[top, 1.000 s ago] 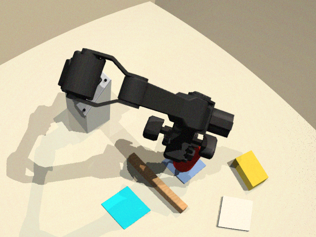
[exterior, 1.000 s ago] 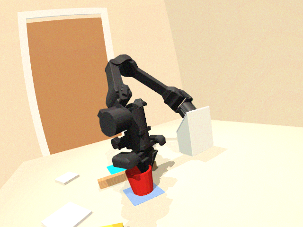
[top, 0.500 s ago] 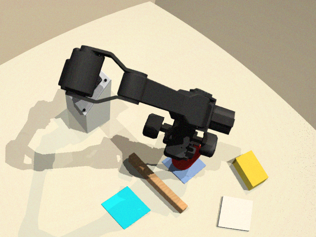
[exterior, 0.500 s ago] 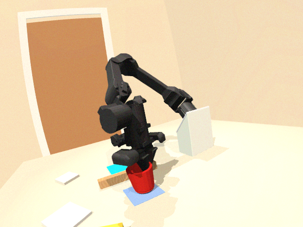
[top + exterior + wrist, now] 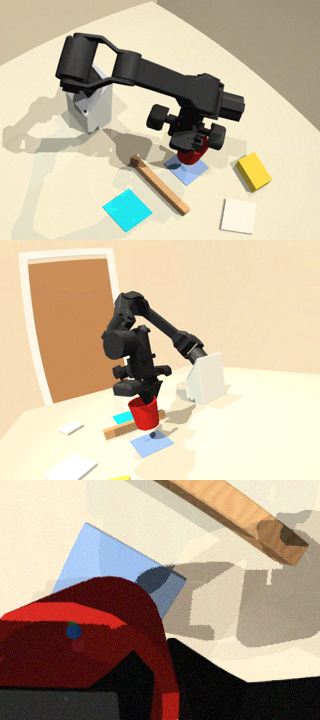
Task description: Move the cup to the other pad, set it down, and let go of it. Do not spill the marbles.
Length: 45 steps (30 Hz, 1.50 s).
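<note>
The red cup [image 5: 189, 158] [image 5: 146, 416] [image 5: 107, 591] hangs in the air above the blue pad [image 5: 187, 176] [image 5: 144, 446] [image 5: 97, 555], slightly tilted. My gripper [image 5: 153, 398] [image 5: 160, 647] is shut on the cup's wall, one finger inside the cup and one outside. Inside the cup, a blue marble [image 5: 74, 631] shows in the wrist view, with a bit of green behind it and a faint reddish one beside it. The rest of the inside is hidden. The cyan pad [image 5: 126, 211] [image 5: 122, 418] lies bare on the table.
A wooden bar [image 5: 160, 183] [image 5: 118, 432] [image 5: 215, 502] lies between the two pads. A yellow block [image 5: 254, 170] [image 5: 118, 478] and a white tile [image 5: 238, 217] [image 5: 71, 467] lie on the blue pad's other side. A smaller white tile [image 5: 70, 428] lies farther off. The arm's grey base [image 5: 99, 113] [image 5: 210, 382] stands behind.
</note>
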Each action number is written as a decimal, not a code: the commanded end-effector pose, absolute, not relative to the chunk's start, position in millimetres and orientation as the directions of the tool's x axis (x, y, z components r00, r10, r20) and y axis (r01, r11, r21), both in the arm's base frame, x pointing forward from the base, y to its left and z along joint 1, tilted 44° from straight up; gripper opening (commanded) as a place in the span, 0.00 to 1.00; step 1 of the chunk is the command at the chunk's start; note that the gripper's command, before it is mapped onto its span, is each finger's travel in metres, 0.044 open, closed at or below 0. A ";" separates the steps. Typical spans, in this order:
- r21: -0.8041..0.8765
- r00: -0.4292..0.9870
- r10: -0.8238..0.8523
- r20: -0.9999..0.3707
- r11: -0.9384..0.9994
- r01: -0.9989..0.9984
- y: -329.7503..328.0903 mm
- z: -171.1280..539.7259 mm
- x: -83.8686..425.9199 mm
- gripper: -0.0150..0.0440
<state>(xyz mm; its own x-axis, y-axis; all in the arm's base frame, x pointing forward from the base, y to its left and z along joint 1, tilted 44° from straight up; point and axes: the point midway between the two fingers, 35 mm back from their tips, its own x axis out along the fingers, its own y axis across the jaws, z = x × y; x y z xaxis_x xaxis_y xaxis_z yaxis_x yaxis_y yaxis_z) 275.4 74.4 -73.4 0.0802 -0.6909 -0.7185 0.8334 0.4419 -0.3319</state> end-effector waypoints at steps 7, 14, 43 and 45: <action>-0.332 0.080 -0.691 -0.718 0.442 0.833 74.9 -72.5 275.4 0.25; -0.332 0.080 -0.691 -0.718 0.442 0.833 74.9 -72.5 275.4 0.25; -0.331 0.077 -0.689 -0.720 0.439 0.835 40.2 -35.9 280.2 0.25; -0.331 0.077 -0.689 -0.720 0.439 0.835 37.3 -32.7 280.6 0.25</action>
